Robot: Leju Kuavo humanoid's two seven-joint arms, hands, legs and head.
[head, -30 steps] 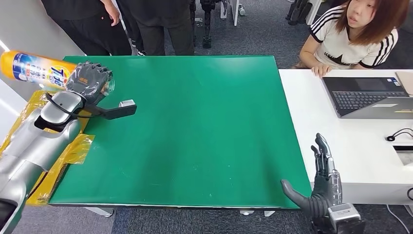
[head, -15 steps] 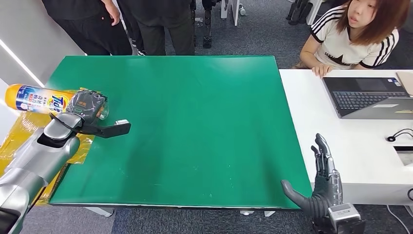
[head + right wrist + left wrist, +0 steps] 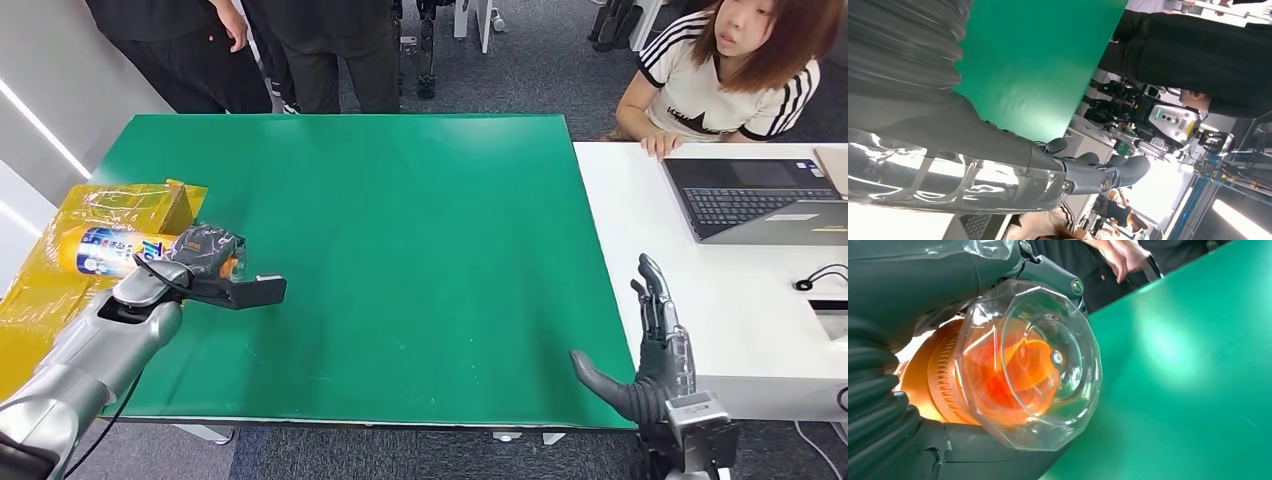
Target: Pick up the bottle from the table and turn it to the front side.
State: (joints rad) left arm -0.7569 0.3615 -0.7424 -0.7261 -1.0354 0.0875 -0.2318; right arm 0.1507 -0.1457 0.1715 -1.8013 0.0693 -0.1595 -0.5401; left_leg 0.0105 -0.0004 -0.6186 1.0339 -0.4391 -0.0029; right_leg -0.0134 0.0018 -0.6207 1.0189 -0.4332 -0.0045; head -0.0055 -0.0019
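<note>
Open laptop point(image 3: 760, 198) on white desk point(image 3: 640, 250), seated person point(image 3: 735, 70)

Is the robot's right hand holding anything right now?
No, the right hand is open with its fingers spread beside the green table, while the left hand grips the bottle.

Even overhead light is falling on the green table point(image 3: 420, 230), leaving soft pale sheen and faint shadows; the head view is staying sharp. Light is glowing orange through the bottle point(image 3: 1023, 365), close and slightly blurred. Bright background glare is washing out the right wrist view
</note>
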